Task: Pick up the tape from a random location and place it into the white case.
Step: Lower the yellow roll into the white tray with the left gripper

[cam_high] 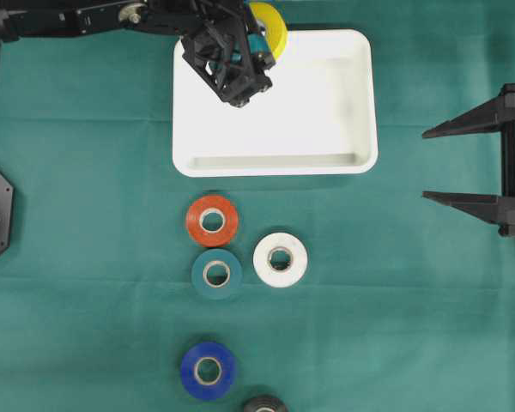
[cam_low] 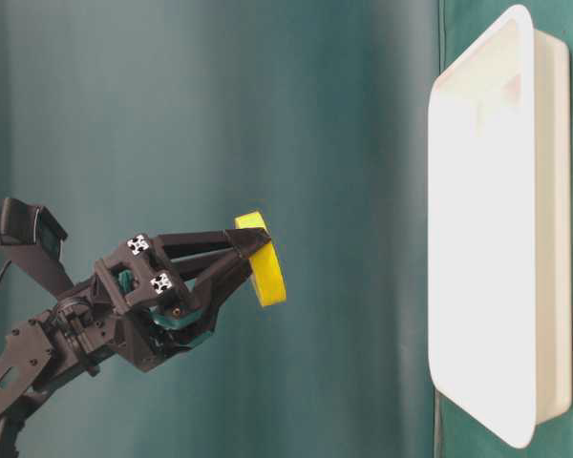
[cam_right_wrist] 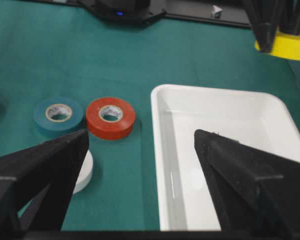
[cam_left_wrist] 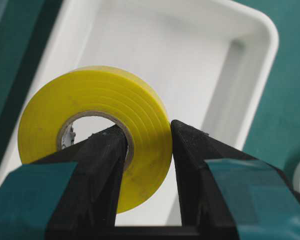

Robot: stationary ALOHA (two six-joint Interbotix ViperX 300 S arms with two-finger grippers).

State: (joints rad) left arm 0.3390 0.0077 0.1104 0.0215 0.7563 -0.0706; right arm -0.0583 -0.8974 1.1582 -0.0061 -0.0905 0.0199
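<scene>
The left gripper (cam_left_wrist: 147, 145) is clamping the yellow tape roll (cam_left_wrist: 97, 127) by its wall (one finger through the core), holding it above the white case (cam_high: 360, 112) near the middle of the far edge. The right gripper (cam_high: 463, 163) is hanging spread wide beside the case, gripping nothing

Left gripper (cam_high: 256, 45) clamped on yellow tape roll (cam_left_wrist: 97, 130), one finger through the core, arm raised. Right gripper (cam_high: 438, 165) jaws spread wide, holding nothing, level.
</scene>
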